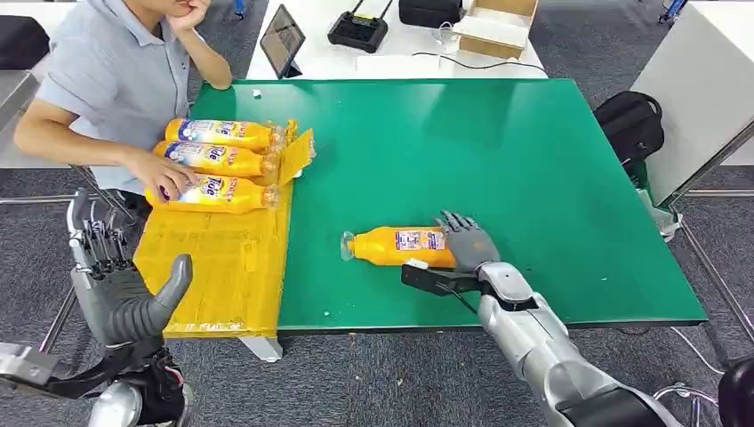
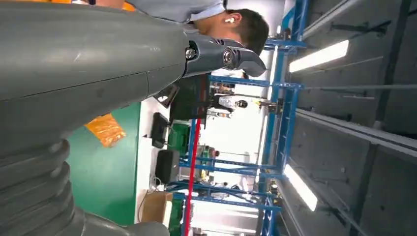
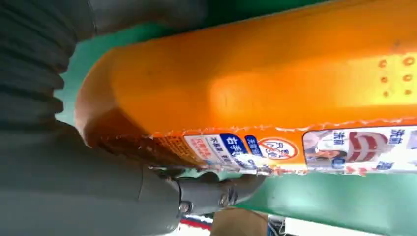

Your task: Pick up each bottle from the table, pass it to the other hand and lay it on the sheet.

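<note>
The green tabletop [image 1: 498, 160] carried a yellow sheet [image 1: 213, 258] along its left edge, three bottles [image 1: 218, 160] lying at its far end under a person's hand [image 1: 164, 178]. A fourth orange bottle [image 1: 396, 246] lay mid-table, the right hand [image 1: 467, 245] still open around its base. The left hand [image 1: 124, 285] hung wide, holding nothing.

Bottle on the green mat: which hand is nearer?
Right. The right hand is at the base end of the bottle, fingers still open around it. The left hand is raised off the table's corner, beside the yellow sheet.
</note>
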Controlling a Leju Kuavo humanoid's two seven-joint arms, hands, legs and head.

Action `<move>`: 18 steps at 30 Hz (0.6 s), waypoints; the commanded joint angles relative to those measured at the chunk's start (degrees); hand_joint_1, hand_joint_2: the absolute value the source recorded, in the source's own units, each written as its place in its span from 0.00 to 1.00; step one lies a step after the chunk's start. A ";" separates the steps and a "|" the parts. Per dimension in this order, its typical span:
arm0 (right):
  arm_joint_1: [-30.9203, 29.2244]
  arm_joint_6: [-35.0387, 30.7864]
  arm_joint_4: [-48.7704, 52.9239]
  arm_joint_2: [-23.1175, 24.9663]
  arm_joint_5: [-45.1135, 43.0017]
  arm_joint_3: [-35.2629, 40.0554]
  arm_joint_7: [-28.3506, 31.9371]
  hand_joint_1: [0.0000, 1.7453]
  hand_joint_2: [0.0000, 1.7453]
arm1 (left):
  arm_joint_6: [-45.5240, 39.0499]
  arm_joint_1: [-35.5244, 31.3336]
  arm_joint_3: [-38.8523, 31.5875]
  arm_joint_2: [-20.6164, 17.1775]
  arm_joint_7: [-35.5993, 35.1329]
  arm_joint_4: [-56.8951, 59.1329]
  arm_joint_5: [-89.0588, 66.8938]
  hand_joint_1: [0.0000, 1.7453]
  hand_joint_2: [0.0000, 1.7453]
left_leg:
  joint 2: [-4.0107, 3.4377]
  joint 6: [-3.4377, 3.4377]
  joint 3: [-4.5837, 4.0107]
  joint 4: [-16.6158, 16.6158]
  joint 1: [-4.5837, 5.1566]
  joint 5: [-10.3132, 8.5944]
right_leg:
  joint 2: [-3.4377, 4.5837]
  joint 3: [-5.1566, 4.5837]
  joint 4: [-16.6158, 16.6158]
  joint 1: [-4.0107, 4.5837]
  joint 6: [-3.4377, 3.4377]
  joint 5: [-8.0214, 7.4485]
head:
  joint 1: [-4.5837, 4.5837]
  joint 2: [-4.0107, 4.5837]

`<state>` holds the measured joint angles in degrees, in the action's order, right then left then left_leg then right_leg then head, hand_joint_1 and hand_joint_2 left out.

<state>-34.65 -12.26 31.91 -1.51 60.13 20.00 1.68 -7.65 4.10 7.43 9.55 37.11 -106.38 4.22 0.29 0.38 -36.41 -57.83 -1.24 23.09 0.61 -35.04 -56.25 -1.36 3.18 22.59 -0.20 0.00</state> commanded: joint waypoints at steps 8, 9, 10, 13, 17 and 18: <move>-2.75 3.17 -8.61 0.13 -0.03 2.38 -1.40 1.00 1.00 | 0.40 -2.20 -0.14 -1.09 -1.00 4.93 0.25 0.00 1.00 | 0.06 -0.08 0.32 0.09 -0.02 0.09 | -0.14 0.36 0.11 0.06 -0.16 0.10 | 0.02 0.00; -2.67 3.18 -8.58 0.28 -0.59 1.82 -1.25 1.00 1.00 | 0.60 -2.28 -0.12 -1.12 -1.35 5.11 0.33 0.00 1.00 | 0.05 -0.05 0.25 0.07 -0.01 0.05 | -0.11 0.26 0.08 0.04 -0.12 0.07 | 0.00 0.00; -2.67 3.18 -8.58 0.28 -0.59 1.82 -1.25 1.00 1.00 | 0.60 -2.28 -0.12 -1.12 -1.35 5.11 0.33 0.00 1.00 | 0.07 -0.07 0.36 0.09 -0.02 0.08 | -0.16 0.39 0.11 0.07 -0.18 0.11 | 0.00 0.00; -2.67 3.18 -8.58 0.28 -0.59 1.82 -1.25 1.00 1.00 | 0.60 -2.28 -0.12 -1.12 -1.35 5.11 0.33 0.00 1.00 | 0.10 -0.07 0.31 0.07 -0.01 0.05 | -0.17 0.34 0.09 0.05 -0.15 0.08 | -0.02 0.00; 0.55 -0.78 -4.56 1.42 -9.08 -4.61 9.17 1.00 1.00 | -0.18 -2.22 -0.57 -1.07 -3.97 6.67 0.27 0.00 1.00 | 0.07 -0.05 0.29 0.07 -0.02 0.04 | -0.13 0.31 0.10 0.04 -0.11 0.07 | 0.00 0.00; 2.05 -2.80 -2.46 2.17 -12.51 -7.33 12.12 1.00 1.00 | 0.72 -2.24 -1.45 -0.27 -9.08 8.95 4.41 0.00 1.00 | 0.12 -0.08 0.42 0.12 -0.02 0.07 | -0.20 0.45 0.14 0.06 -0.17 0.11 | 0.00 0.00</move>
<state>-36.98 -10.01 28.57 -1.25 59.01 20.13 1.38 -7.13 3.64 7.41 9.40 35.76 -104.96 4.37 0.29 0.38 -36.29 -57.83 -1.24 23.09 0.61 -34.95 -56.24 -1.36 3.17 22.60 -0.20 0.00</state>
